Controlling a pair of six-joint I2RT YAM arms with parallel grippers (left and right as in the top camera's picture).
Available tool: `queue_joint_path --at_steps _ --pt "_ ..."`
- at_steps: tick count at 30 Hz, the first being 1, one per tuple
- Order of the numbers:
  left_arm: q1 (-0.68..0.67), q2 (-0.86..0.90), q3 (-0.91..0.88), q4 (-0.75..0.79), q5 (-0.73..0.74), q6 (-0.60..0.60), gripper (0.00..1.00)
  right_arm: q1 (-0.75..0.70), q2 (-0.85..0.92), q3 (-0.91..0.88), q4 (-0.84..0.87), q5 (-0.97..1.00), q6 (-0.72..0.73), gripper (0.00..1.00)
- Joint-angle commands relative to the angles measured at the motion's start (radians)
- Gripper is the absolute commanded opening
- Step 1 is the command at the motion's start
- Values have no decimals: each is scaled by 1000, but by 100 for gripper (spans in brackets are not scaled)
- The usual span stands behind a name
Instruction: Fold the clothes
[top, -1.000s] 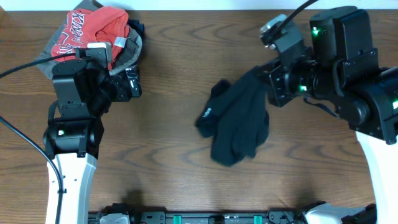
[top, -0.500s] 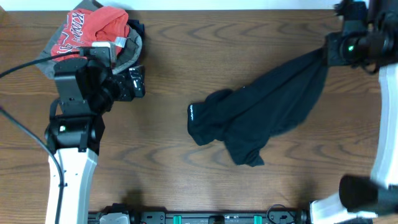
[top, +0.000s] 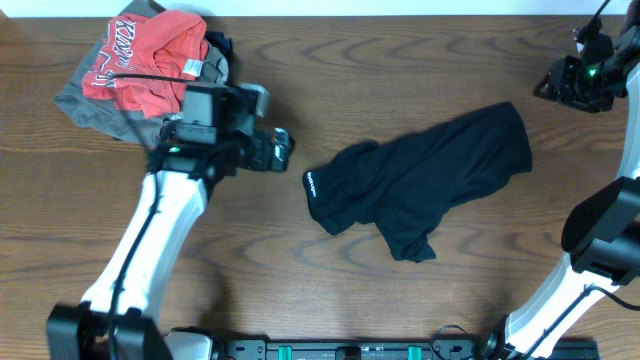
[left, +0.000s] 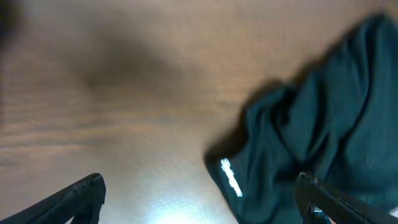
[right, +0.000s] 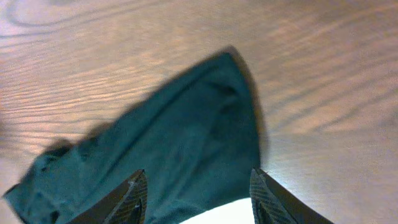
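The clothes (top: 430, 180), a long black garment with a small white logo mark (top: 310, 186), lie loosely spread across the middle and right of the table. My left gripper (top: 284, 149) hovers just left of the garment's left end, open and holding nothing. In the left wrist view the clothes (left: 317, 118) and the logo mark (left: 231, 177) lie between and beyond that left gripper (left: 199, 196). My right gripper (top: 548, 87) is off the garment's far right corner, open and empty. In the right wrist view the clothes (right: 174, 137) lie flat on the wood below this right gripper (right: 199, 196).
A pile of coloured clothing sits at the back left: a red shirt (top: 150, 55) with white lettering lying on a grey garment (top: 88, 103). Bare wooden table (top: 300, 290) runs along the front. The right arm's base (top: 441, 349) stands at the front edge, right of the middle.
My right gripper pulled the garment out to the right, then opened and let it drop flat. My left arm swung right from the pile to the garment's left end.
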Motion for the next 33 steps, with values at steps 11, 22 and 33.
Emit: queue_joint_path --at_steps 11,22,33 --pt "-61 232 22 -30 6 104 98 113 -26 8 -8 -99 -6 53" --pt "-194 309 22 -25 -13 280 98 201 -26 8 -1 -91 -6 54" --pt "-209 380 22 45 -79 280 83 246 -26 8 -14 -91 -6 52"
